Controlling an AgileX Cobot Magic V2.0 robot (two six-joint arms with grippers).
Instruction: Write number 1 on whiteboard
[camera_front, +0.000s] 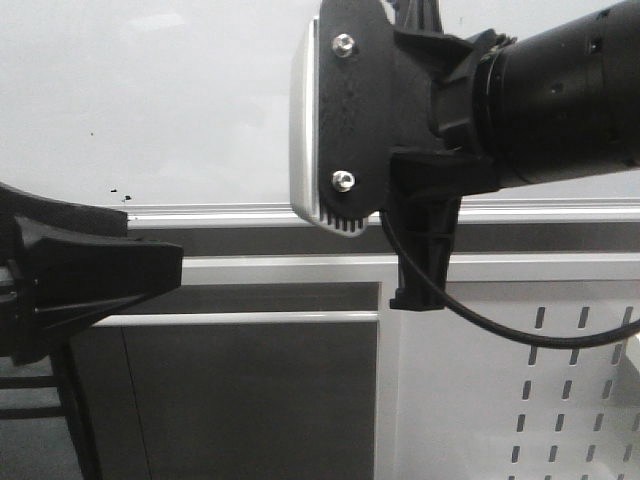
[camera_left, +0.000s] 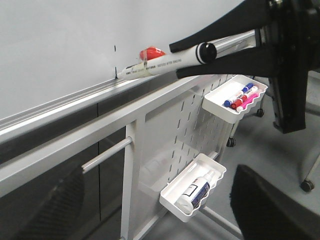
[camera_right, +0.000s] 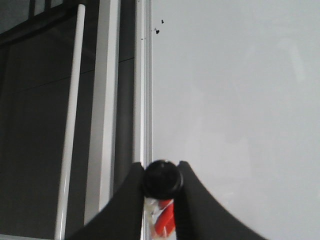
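The whiteboard (camera_front: 150, 90) fills the upper part of the front view, with its silver rail (camera_front: 220, 213) along the bottom edge. My right gripper (camera_right: 161, 179) is shut on a white marker (camera_left: 160, 64) with a black end cap and a red label. The marker's tip (camera_left: 119, 75) sits at the whiteboard (camera_left: 55, 45) just above the rail. A short thin black stroke (camera_left: 114, 48) stands above the tip, and another tiny mark lies right at it. I cannot tell whether they form the number 1. My left gripper (camera_left: 160, 200) hangs lower, open and holding nothing.
Below the rail is a white slotted panel (camera_left: 170, 125) carrying a tray of several coloured markers (camera_left: 235, 97) and a tray with a spray bottle (camera_left: 195, 190). A white bar (camera_left: 105, 155) sticks out nearby. A black cable (camera_front: 500, 325) hangs from the right arm. Tiny ink specks (camera_front: 115, 190) dot the board.
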